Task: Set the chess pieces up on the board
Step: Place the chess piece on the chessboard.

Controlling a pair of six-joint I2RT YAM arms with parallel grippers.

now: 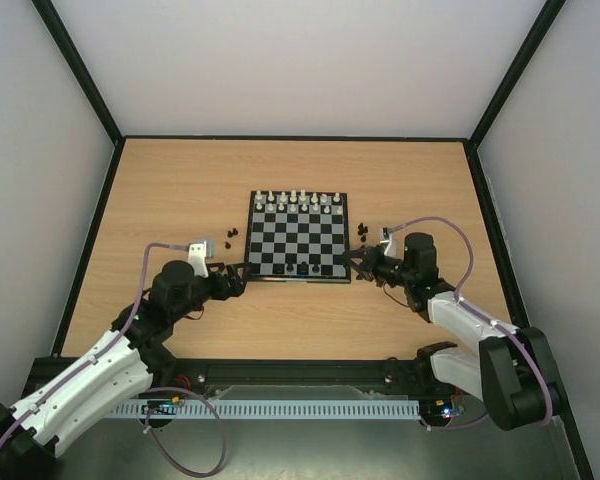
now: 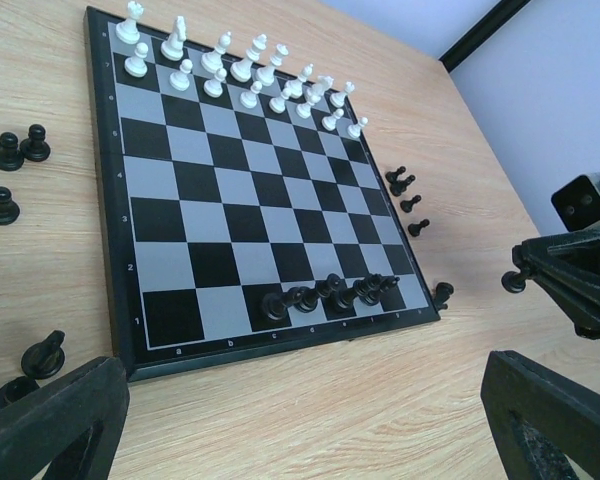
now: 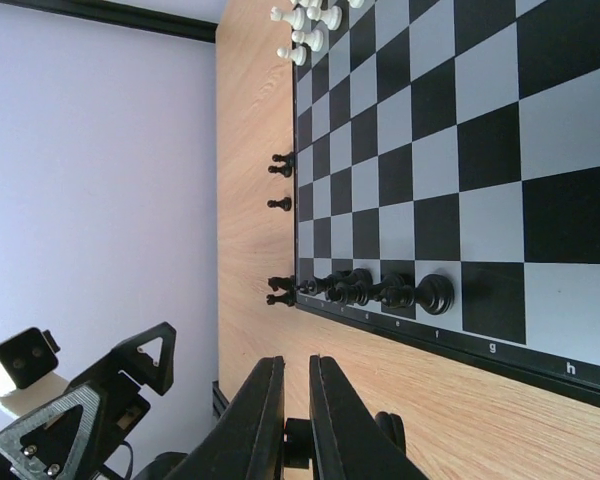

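Board (image 1: pixel 298 240) lay mid-table. Some five black chess pieces (image 2: pixel 330 292) stood on its near row. Most of the rest lay loose on the wood at both sides, so most remained unplaced. Left gripper (image 1: pixel 236 277) gaped wide. Right gripper (image 3: pixel 295 362) was pinched closed, holding a black piece.

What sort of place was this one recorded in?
Probably a lab test enclosure: white panels in black framing surround a wooden table with a chessboard, and two robot arms are bolted at its near edge.
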